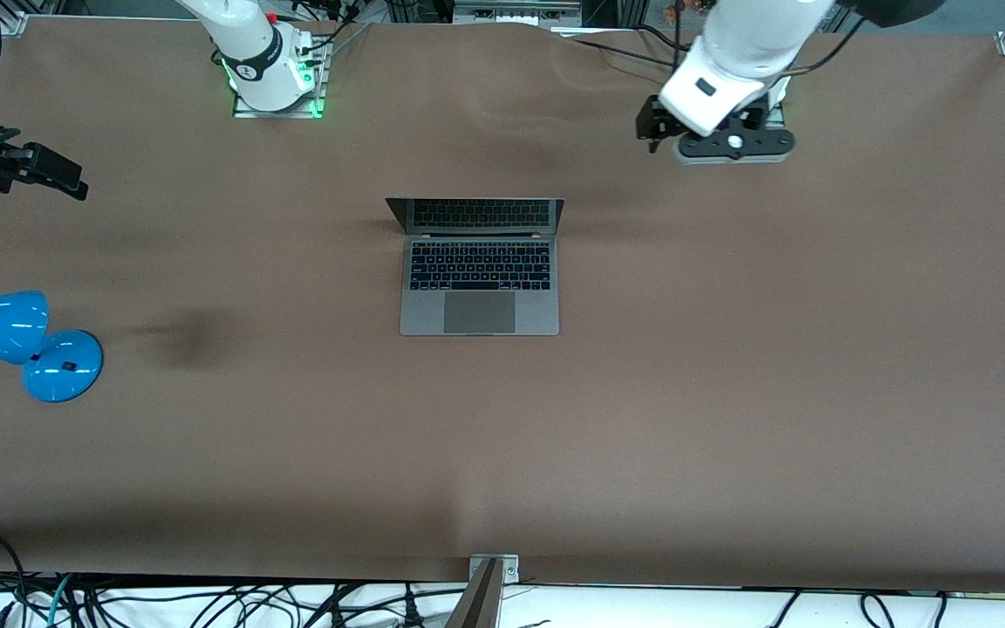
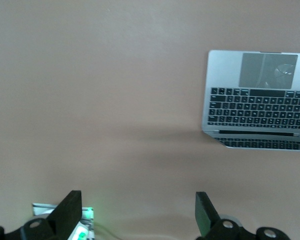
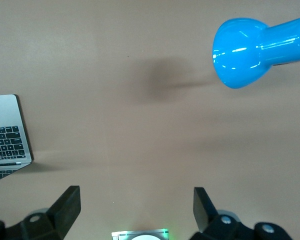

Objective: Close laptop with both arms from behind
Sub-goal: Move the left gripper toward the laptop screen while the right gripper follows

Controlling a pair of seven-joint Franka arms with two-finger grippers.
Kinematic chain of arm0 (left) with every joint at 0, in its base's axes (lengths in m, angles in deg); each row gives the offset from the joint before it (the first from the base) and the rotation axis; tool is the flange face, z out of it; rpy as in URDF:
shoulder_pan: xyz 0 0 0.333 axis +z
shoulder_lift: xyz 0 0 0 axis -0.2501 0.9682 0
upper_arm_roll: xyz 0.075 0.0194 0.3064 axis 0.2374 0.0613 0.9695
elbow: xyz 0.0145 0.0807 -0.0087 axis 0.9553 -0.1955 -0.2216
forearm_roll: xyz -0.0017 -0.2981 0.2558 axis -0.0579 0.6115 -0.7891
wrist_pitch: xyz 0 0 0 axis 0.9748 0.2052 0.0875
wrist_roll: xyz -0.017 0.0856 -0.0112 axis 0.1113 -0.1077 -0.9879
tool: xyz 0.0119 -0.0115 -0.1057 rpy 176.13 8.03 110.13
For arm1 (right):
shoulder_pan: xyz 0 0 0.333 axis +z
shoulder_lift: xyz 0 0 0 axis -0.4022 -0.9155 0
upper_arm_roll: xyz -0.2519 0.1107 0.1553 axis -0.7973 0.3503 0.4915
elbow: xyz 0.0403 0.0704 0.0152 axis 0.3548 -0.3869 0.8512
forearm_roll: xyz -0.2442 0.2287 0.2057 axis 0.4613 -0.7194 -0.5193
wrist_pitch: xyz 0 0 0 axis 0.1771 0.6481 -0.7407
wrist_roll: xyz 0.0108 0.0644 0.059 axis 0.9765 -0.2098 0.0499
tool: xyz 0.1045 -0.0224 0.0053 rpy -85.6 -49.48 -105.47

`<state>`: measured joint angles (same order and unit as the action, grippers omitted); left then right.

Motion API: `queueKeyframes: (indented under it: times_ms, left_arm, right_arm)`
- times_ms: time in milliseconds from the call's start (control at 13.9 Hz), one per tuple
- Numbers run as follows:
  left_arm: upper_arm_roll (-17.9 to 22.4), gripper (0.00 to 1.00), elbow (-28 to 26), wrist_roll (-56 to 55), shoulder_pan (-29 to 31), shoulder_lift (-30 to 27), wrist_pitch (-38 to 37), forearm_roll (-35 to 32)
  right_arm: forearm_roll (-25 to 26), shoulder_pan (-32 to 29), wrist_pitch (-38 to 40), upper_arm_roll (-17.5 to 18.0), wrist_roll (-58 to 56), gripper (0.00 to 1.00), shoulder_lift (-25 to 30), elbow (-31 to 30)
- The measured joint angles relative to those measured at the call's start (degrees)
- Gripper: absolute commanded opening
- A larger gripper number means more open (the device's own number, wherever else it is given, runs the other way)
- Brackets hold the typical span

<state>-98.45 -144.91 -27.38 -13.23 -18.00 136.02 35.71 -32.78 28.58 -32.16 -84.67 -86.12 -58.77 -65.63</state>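
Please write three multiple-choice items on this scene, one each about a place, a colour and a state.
1. Where is the laptop?
A. mid-table, between the arms' ends
B. at the right arm's end
C. on the lamp base

2. What colour is the desk lamp?
A. red
B. blue
C. white

3. How is the laptop's lid?
A. shut flat
B. removed
C. raised open

Answers:
1 A: the front view shows it mid-table, nearer the camera than both bases.
2 B: its shade and round base are bright blue.
3 C: the keyboard and trackpad are exposed, and neither the open left gripper nor the open right gripper touches it.
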Motion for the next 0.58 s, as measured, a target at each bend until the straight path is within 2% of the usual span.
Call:
queueKeyframes:
  times_ms: [361,433,577]
  left_arm:
    - [-8.23,0.99,0.02,-9.75,-0.2,4.81,1.25,5.81]
    - [-9.11,0.89,0.02,-11.04,-0.47,6.05,1.32,6.92]
    - [-9.97,0.55,0.05,-12.59,-1.55,8.08,1.53,7.63]
  right_arm:
    - [-0.03,0.02,0.13,0.02,-0.02,1.0,0.0,0.0]
    - [-0.08,0.03,0.26,0.04,-0.03,1.0,0.0,0.0]
    - [-0.77,0.07,1.33,0.2,-0.18,1.0,-0.02,-0.01]
